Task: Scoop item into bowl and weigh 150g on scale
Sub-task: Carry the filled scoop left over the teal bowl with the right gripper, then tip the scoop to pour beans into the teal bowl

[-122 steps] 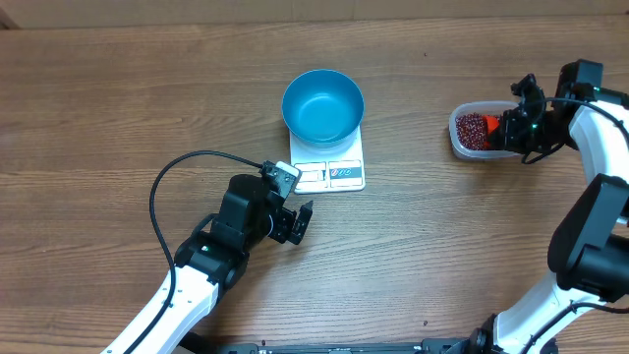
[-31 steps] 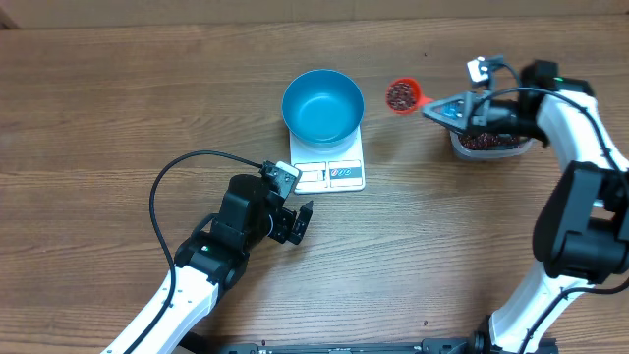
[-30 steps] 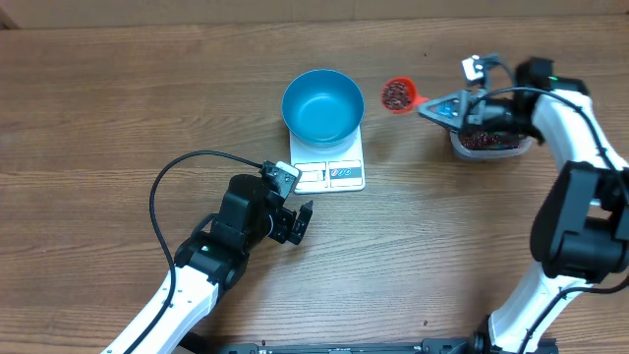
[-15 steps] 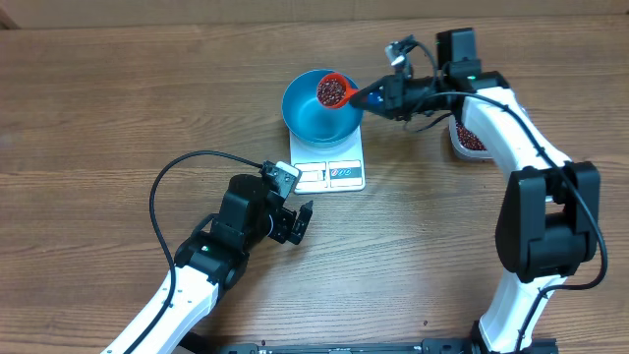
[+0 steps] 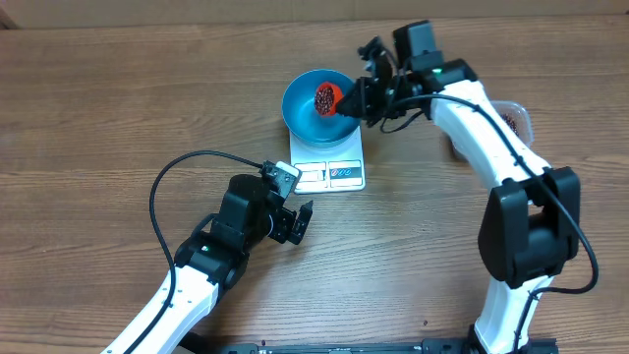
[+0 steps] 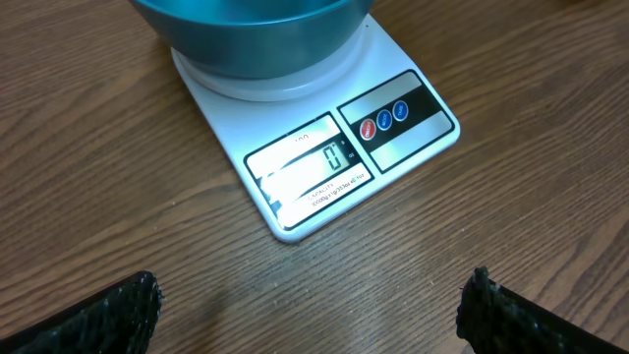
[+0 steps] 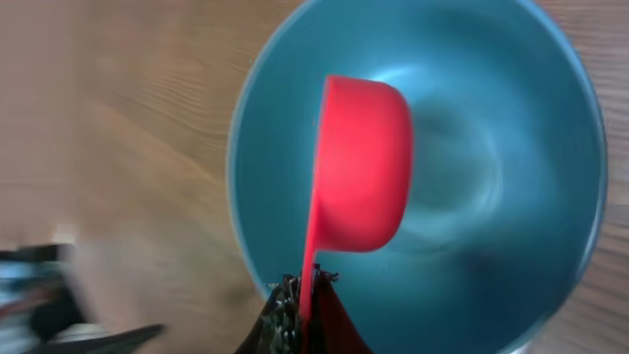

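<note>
Right pincer (image 5: pixel 356 101) clamped tight on the handle of a red scoop (image 5: pixel 326 98) over the bowl (image 5: pixel 307 126); left pincer (image 5: pixel 300 224) spread wide, holding nothing.

From overhead, the scoop's mouth shows a grainy load of dark red-brown beans (image 5: pixel 323 96). The right wrist view shows only the scoop's smooth, rounded plastic back, turned on its side above the glossy, deep, round blue bowl. The bowl sits on the back half of the flat white rectangular scale (image 5: pixel 329 173). Only the left wrist view makes the scale's small display legible, showing a zero beside three round printed buttons, with two rough black fingertips (image 6: pixel 113 315) at the frame's lower corners. A clear tub (image 5: pixel 518 115) peeks from behind the right arm on the wood-grain table (image 5: pixel 98 118).
</note>
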You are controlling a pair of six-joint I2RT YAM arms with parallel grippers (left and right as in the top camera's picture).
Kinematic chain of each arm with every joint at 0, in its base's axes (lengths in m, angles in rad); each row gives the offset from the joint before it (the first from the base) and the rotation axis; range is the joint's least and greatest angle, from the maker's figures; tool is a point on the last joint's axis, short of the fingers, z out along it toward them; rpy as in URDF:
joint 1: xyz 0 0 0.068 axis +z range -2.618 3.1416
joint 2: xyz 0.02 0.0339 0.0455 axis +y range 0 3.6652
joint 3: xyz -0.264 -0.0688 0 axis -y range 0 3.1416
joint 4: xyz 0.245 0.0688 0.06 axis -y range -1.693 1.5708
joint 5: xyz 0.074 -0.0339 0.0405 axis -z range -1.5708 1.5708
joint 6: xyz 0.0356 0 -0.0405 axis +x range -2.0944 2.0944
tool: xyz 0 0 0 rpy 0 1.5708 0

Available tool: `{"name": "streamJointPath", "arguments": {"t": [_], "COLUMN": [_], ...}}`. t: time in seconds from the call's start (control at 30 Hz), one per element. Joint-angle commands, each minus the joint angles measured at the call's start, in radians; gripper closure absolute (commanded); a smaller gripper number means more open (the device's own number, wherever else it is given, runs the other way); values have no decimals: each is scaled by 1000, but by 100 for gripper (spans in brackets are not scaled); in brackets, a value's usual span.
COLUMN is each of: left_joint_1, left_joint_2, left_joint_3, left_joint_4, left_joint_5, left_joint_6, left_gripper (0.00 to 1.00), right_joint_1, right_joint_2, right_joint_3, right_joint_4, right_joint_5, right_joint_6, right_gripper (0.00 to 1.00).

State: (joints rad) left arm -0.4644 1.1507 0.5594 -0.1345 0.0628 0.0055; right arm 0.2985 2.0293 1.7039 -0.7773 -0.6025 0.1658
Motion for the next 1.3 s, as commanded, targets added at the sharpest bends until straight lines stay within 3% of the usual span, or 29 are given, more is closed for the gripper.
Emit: {"name": "streamJointPath", "arguments": {"t": [0.0, 0.47, 0.63, 1.03, 1.27], "left_joint_1": [-1, 0, -1, -1, -1], "left_joint_2": [7, 7, 7, 7, 7], "left_joint_3": [-2, -2, -2, -2, -2], "left_joint_4": [0, 0, 0, 0, 0], "left_joint_5": [-11, -12, -11, -11, -11], "left_joint_6": [-6, -6, -6, -6, -6], "left_gripper": [0, 0, 0, 0, 1], "right_joint_1": [59, 261, 318, 334, 256], "right_joint_2": [-26, -38, -38, -41, -103], "right_joint_3": [82, 132, 132, 132, 132], "right_joint_4": [-34, -91, -100, -100, -90], "right_joint_5": [273, 890, 1019, 982, 784], "right_joint_6": [-119, -233, -311, -327, -311], "right_gripper": [96, 96, 96, 96, 96]}}
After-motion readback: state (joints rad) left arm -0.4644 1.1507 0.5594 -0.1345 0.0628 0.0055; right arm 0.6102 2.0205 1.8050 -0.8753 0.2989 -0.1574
